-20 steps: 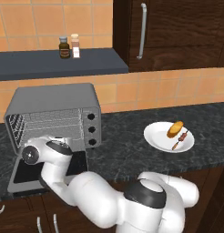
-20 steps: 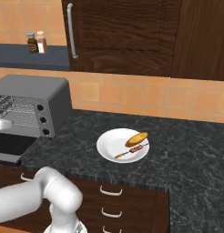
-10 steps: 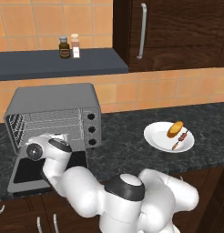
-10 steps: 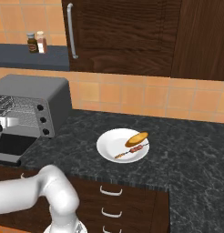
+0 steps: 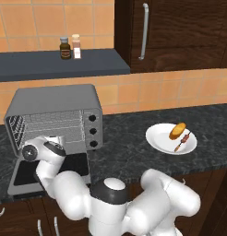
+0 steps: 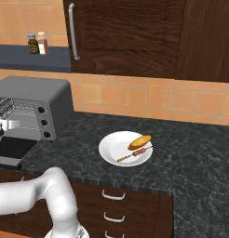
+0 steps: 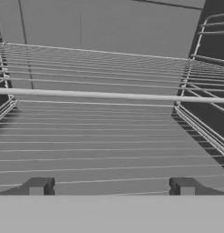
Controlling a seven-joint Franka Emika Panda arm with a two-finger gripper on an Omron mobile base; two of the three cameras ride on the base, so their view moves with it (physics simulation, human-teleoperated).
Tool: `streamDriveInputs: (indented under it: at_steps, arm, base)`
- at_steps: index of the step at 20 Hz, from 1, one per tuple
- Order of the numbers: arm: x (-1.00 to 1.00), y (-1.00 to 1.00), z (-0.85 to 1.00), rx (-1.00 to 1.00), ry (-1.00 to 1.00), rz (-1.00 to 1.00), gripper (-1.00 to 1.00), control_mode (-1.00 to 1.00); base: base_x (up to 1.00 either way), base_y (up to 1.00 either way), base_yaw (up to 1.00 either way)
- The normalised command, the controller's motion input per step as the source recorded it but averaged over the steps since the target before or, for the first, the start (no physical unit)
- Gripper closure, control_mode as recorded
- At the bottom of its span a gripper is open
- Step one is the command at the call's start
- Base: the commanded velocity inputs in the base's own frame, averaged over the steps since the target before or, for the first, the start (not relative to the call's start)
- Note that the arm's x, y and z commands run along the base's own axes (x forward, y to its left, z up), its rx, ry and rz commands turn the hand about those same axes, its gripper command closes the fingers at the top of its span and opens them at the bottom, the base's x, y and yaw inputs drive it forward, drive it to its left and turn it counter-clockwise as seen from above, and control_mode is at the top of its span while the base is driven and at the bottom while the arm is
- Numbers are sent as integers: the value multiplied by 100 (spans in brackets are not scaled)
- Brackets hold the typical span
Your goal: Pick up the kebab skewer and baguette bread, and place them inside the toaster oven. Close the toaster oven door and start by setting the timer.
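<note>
The grey toaster oven stands on the counter at the left, and the toaster oven door lies folded down flat in front of it. My gripper hovers over the door at the oven's mouth, open and empty. In the hand view its fingertips stand wide apart facing the wire racks. The gripper also shows at the left edge of the right base view. On a white plate to the right lie the golden baguette bread and the thin kebab skewer, also seen as baguette bread and kebab skewer.
Three black knobs line the oven's right panel. Two spice bottles stand on the dark shelf above. A wooden wall cabinet hangs over the dark stone counter. Drawers sit under the counter edge.
The arm's elbow and shoulder have swung left, and the hand has edged up toward the oven's opening. The jaws stay open. Plate, bread and skewer have not moved.
</note>
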Motion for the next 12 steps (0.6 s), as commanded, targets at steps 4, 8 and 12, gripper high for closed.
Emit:
streamDriveInputs:
  at_steps: [4,8,12]
  arm:
    - [43,14,-34,-1,5,0,-100,-100]
    - [55,21,-25,-1,4,0,-100,-100]
    - [3,17,-58,-6,9,0,-100,-100]
  base:
    - [0,0,0]
    - [0,0,0]
    - [0,0,0]
